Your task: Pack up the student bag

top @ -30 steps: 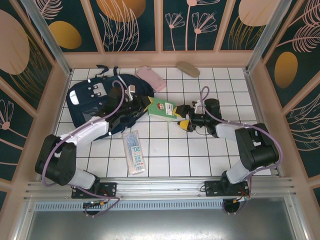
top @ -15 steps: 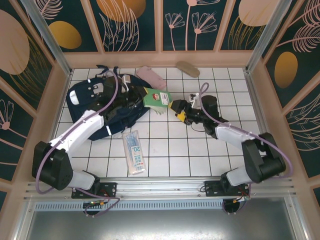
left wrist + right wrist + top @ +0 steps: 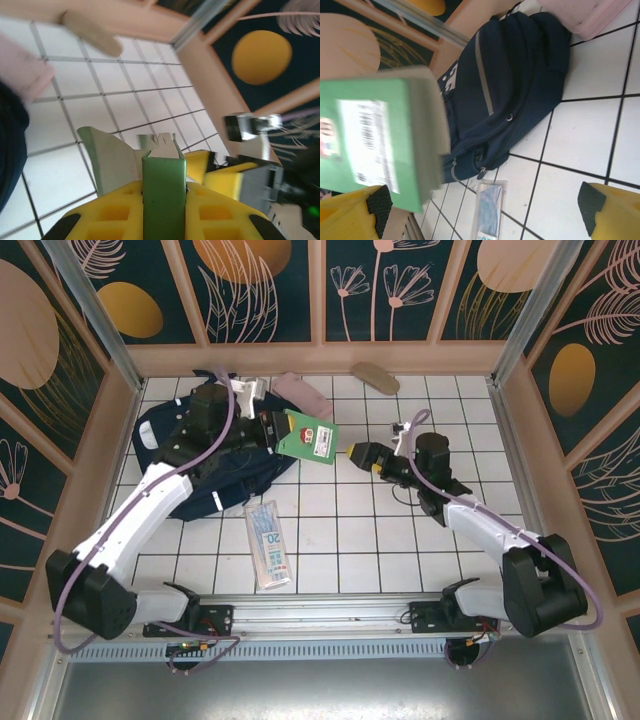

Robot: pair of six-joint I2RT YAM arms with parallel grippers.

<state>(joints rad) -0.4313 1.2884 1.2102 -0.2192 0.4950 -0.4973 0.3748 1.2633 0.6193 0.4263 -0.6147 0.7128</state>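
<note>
Left gripper (image 3: 272, 429) pinches narrowly on the edge of a flat green book (image 3: 308, 438), its yellow fingers (image 3: 115, 216) pressed against either face of the book (image 3: 162, 186), which is held over the white tiled floor (image 3: 460, 400). Right gripper (image 3: 355, 452) stands wide and empty just beside the book's far edge, its yellow fingers (image 3: 606, 210) tipped with black ribbed pads. The student bag (image 3: 158, 437), soft dark navy fabric with a pale stripe and white patches, lies slumped at the left rear of the floor, partly under the left arm and just behind the book. A soft pink pouch (image 3: 300, 392) lies against the bag's rear corner, and a tan oblong object (image 3: 375, 375) rests by the back wall. Near the front lies a clear plastic packet (image 3: 268, 543) with blue print, apart from the bag. The book's green face carries a white printed label (image 3: 367, 145).
</note>
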